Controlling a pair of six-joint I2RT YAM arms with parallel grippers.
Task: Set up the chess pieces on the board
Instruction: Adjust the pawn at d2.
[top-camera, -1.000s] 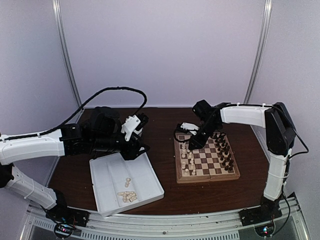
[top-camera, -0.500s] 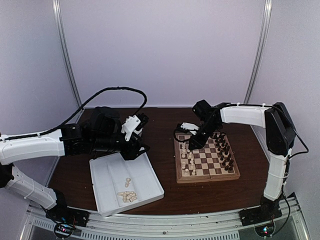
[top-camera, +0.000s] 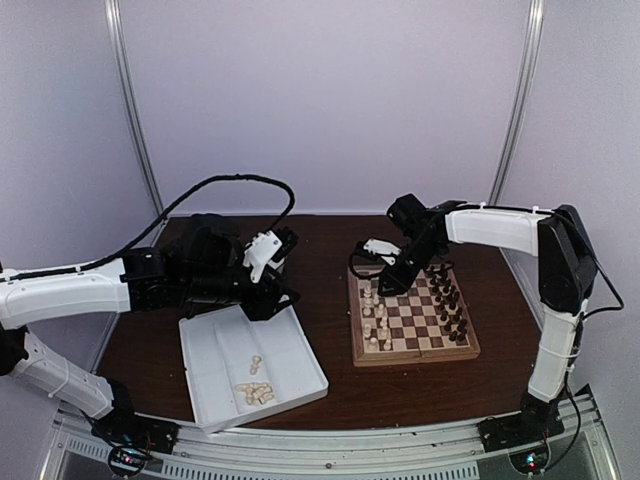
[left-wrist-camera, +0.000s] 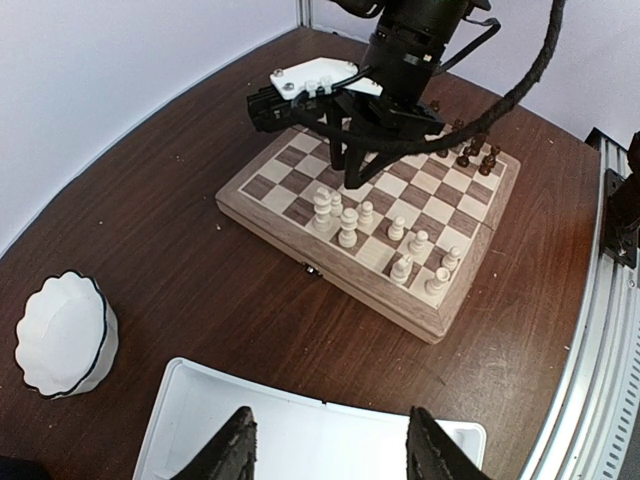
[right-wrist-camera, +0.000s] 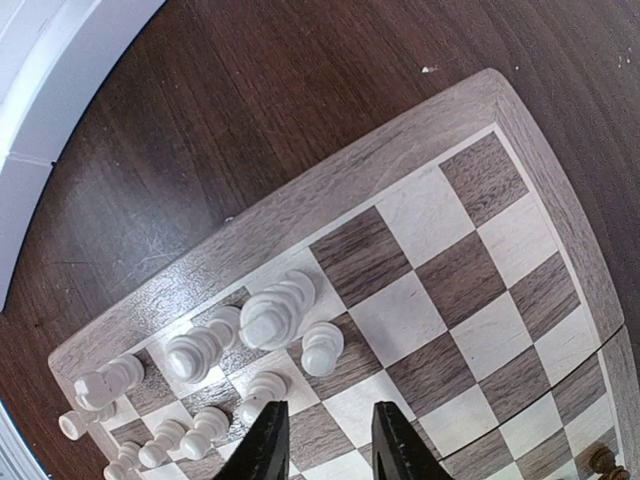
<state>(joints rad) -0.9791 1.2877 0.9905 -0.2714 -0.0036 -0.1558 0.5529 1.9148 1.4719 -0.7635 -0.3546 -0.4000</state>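
Chess pieces (top-camera: 255, 392) of the cream set lie heaped in the white tray (top-camera: 215, 350) at the near left of the counter (top-camera: 330, 262), and the left pincer (left-wrist-camera: 330, 414) hangs over the tray's far edge, fingers spread with nothing between them. Further right, the board (top-camera: 415, 353) lies flat on the counter, cream men (top-camera: 376, 318) standing along its left side and dark men (top-camera: 452, 300) along its right. The right pincer (right-wrist-camera: 328, 410) hovers over the board's far left corner, just above the cream men, fingers parted and holding nothing.
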